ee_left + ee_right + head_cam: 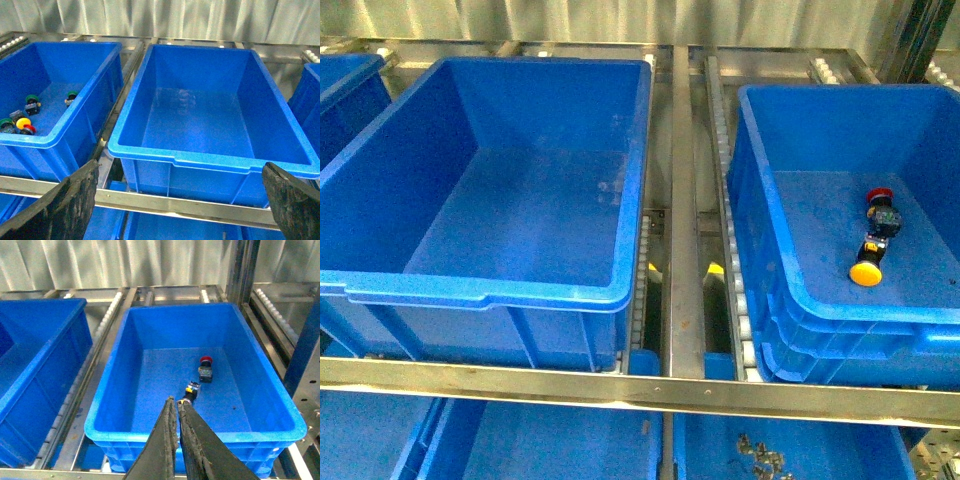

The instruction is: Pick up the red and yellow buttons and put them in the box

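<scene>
Red button (878, 196) — yellow button (866, 272) — in box (790, 290)

glossy plastic box (770, 300), metal rack (620, 385) — brushed

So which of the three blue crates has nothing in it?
The middle crate: bare floor. The left crate holds several buttons, the right crate two.

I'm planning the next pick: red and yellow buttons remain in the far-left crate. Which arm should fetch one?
Left. Its wrist view shows the far-left crate with a yellow button and red button among green ones, and its left gripper is open. The right gripper is shut over the box.
</scene>
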{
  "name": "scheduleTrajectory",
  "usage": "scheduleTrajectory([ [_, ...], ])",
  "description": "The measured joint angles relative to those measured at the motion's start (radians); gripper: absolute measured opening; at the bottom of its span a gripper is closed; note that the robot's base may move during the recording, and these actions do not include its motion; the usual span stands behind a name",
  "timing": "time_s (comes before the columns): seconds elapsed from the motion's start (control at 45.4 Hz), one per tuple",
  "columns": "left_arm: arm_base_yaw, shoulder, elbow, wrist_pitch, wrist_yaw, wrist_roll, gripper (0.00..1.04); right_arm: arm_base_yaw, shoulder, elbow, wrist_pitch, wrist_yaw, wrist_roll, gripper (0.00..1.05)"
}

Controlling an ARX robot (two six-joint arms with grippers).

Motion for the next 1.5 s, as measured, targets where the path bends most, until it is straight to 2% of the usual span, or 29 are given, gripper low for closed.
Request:
scheduleTrajectory([
  [0.595, 0.000, 0.000, 0.000, 0.000, 0.000, 0.000, 0.97, 0.000, -0.199, 0.000, -0.198, 0.000, 0.000, 0.03],
  [0.727, 0.000, 0.000, 0.000, 0.000, 0.000, 0.000, 0.97, 0.000, -0.339, 0.001, -0.364, 0.000, 0.000, 0.03],
  [1.102, 0.000, 0.000, 0.000, 0.000, 0.000, 0.000, 0.97, 0.000, -0.371, 0.000, -0.373, 0.000, -0.001, 0.03],
  [1.234, 0.000, 0.000, 0.000, 0.000, 0.000, 0.000, 0.97, 0.000, -0.371, 0.001, -0.374, 0.000, -0.001, 0.23],
  [1.41, 0.000, 0.000, 0.000, 0.000, 0.000, 0.000, 0.97, 0.000, -0.371, 0.001, -0.374, 0.000, -0.001, 0.63],
  [1.499, 0.000, 0.000, 0.000, 0.000, 0.000, 0.000, 0.97, 0.000, -0.371, 0.001, -0.374, 0.000, -0.001, 0.77],
])
